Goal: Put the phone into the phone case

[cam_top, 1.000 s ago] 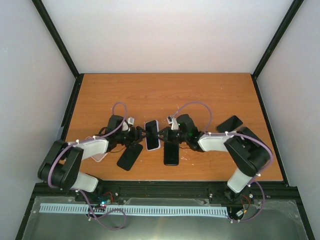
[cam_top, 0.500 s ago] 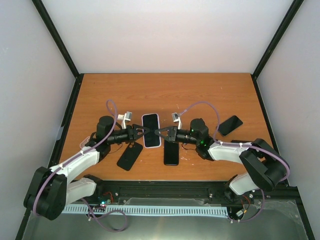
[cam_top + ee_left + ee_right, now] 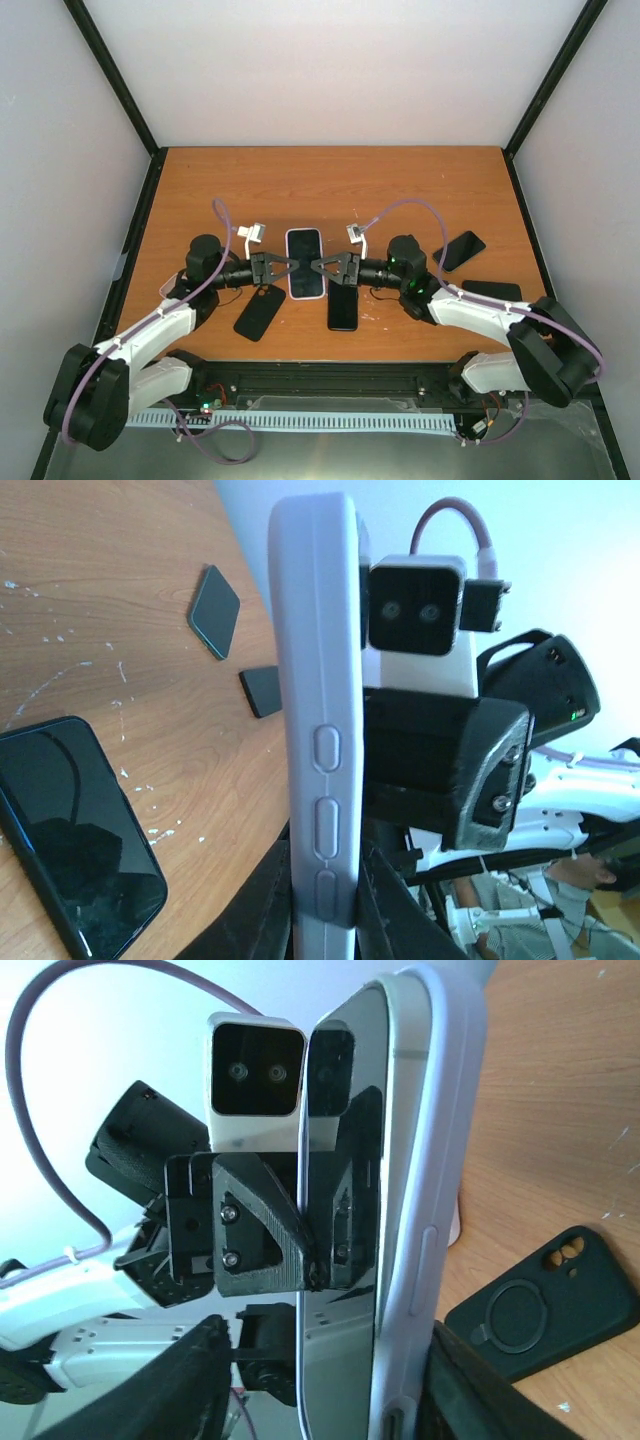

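The phone (image 3: 304,262), black screen up, sits inside a pale lilac phone case (image 3: 291,272) and is held above the table between both arms. My left gripper (image 3: 288,265) is shut on the case's left edge; in the left wrist view the buttoned side of the phone case (image 3: 320,710) is pinched between my left gripper's (image 3: 325,890) fingers. My right gripper (image 3: 318,266) stands open around the right edge. In the right wrist view the phone (image 3: 340,1260) and phone case (image 3: 445,1140) stand between my right gripper's (image 3: 330,1385) spread fingers, one well clear of the screen.
A bare black phone (image 3: 342,306) and a dark case (image 3: 260,312) lie on the wooden table (image 3: 400,190) below the grippers. Two more dark slabs (image 3: 459,249) lie to the right, one (image 3: 491,290) beside my right arm. A pinkish case (image 3: 172,287) shows under my left arm.
My left gripper has closed onto the case's left edge while my right gripper has let go and opened. Both arms have risen further above the table, lifting the cased phone higher.
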Robot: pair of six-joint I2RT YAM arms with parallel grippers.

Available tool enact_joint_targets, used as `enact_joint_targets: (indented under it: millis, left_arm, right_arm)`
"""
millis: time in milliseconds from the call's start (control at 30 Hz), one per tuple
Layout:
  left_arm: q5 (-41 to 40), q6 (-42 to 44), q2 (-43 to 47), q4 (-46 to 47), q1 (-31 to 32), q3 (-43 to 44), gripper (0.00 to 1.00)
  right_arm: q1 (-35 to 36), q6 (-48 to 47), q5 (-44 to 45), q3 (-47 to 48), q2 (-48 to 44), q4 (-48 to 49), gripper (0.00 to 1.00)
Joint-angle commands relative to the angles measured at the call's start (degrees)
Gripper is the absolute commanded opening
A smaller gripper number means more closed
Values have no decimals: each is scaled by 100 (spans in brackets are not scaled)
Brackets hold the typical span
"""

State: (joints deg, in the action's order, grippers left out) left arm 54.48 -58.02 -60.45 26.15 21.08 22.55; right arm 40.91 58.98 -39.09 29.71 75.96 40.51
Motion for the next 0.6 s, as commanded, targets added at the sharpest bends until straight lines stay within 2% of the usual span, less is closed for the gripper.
enact_joint_targets:
  millis: [0,133,333,567]
  left_arm:
    - [340,557,279,-230,28,179,0]
    - [651,668,375,-139,28,224,0]
    - [1072,710,389,-3,28,209,0]
    - [1082,960,441,-304,28,250,0]
  right_arm:
    - [-36,-640,-38,504,-540,-812,53]
    - [-112,-677,-37,735,-727,-1228,57]
    - [-184,-352,-86,826,-776,-1038,57]
    - [-239,-265,-17,905,-742,-948,39]
